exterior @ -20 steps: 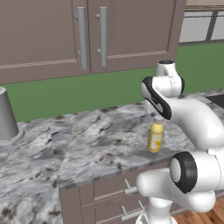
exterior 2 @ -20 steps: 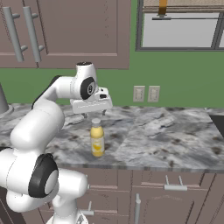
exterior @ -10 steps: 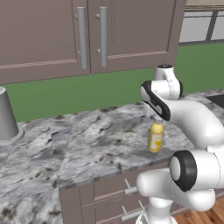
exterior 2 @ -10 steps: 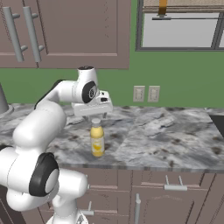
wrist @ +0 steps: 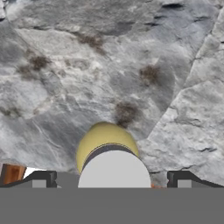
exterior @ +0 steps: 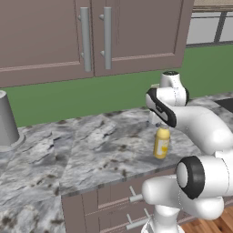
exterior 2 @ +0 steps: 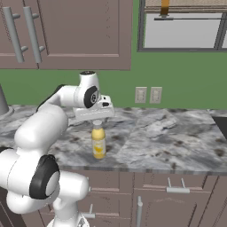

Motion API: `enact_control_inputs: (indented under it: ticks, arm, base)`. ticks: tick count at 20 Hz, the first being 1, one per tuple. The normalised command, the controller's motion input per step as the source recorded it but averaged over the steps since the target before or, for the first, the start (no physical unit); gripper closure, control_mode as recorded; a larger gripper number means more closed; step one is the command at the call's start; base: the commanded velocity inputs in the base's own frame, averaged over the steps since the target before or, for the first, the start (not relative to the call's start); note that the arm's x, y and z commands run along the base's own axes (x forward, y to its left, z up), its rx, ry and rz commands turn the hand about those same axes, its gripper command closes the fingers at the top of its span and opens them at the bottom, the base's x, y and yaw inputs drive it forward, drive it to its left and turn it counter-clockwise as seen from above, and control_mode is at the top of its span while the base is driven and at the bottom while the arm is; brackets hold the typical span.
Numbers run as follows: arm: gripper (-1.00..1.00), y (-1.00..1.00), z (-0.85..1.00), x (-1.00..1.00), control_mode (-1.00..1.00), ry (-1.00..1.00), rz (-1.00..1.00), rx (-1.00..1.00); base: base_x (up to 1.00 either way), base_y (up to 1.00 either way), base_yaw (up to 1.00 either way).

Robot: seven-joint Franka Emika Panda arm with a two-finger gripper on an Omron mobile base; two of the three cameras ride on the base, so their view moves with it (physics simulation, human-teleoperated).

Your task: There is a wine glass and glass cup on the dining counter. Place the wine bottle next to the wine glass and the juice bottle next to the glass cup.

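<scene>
Marbled worktop (exterior: 91,150) over brown cabinets (exterior 2: 177,190), green wall (exterior 2: 186,88) behind. Juice bottle (exterior 2: 98,141) stood upright. Gripper (wrist: 112,179) hung above cap, jaws spread wide, holding nothing.

One juice bottle (exterior: 161,142) (one grey canister (exterior: 7,119))

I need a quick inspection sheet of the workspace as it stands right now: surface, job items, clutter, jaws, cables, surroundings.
Surface: grey-and-white marbled worktop over brown cabinets.
Job's things: juice bottle stands upright near the front edge, white cap on; in the hand view its cap sits between the finger tips.
Clutter: grey cylindrical container at the far left of the worktop.
Grippers: gripper hangs right above the bottle's cap, jaws open, not gripping the bottle.
Cables: nothing seen.
Surroundings: brown wall cupboards with metal handles, green wall, two wall sockets, a window at upper right.
</scene>
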Motion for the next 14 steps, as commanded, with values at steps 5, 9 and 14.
enact_control_inputs:
  ticks: [5,9,14]
  arm:
    - [-1.0,0.0,-0.14,0.0,-1.0,0.0,0.0,0.0]
    - [-1.0,0.0,-0.1,0.0,-1.0,0.0,0.0,0.0]
    - [-1.0,-0.03,-0.08,-0.01,-1.0,0.0,0.0,0.0]
  base:
    - [0.0,0.0,0.0]
    - [0.0,0.0,0.0]
    - [0.0,0.0,0.0]
